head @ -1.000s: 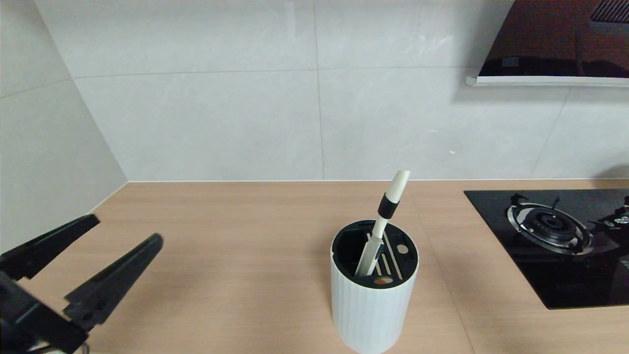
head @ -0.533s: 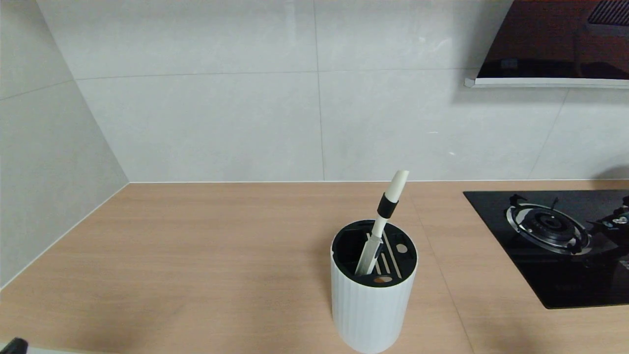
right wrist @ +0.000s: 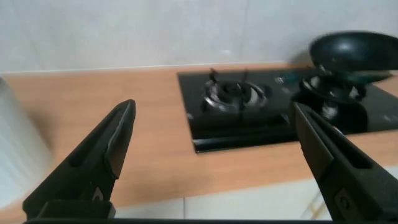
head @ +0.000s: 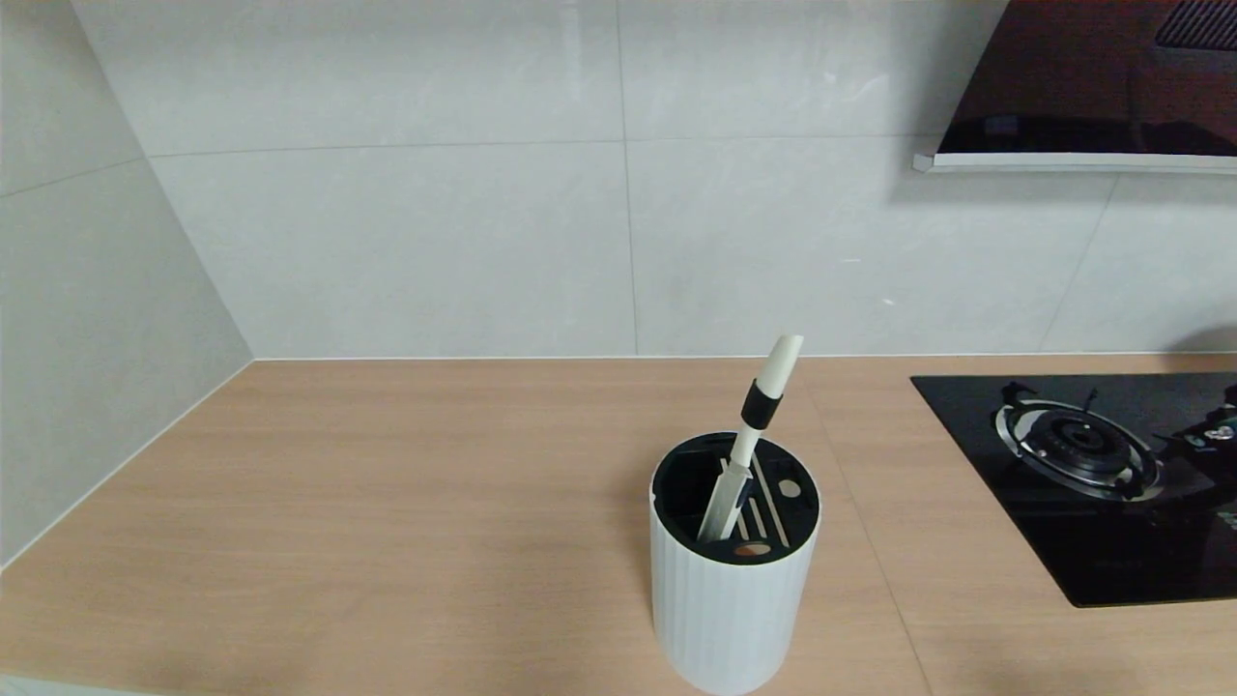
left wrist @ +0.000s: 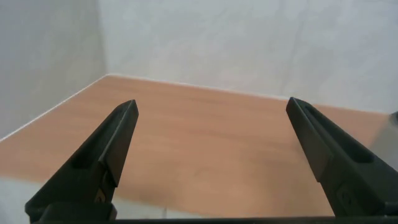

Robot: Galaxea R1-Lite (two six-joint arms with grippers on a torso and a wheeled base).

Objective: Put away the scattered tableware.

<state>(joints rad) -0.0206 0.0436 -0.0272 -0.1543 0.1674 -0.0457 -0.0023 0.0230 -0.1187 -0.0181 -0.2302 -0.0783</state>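
1. Withdrawn from over the surface [head: 435, 503], the left claw [left wrist: 210, 106] gapes wide and empty (right claw [right wrist: 212, 107] likewise).
2. The knife [head: 763, 406] leans in the holder [head: 730, 599].
3. Risk: an arm brushing that tilted handle could topple the holder.

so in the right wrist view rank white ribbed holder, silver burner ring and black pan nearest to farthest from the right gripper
1. white ribbed holder, close beside the right gripper
2. silver burner ring, near end of the black glass hob
3. black pan, at that hob's far end
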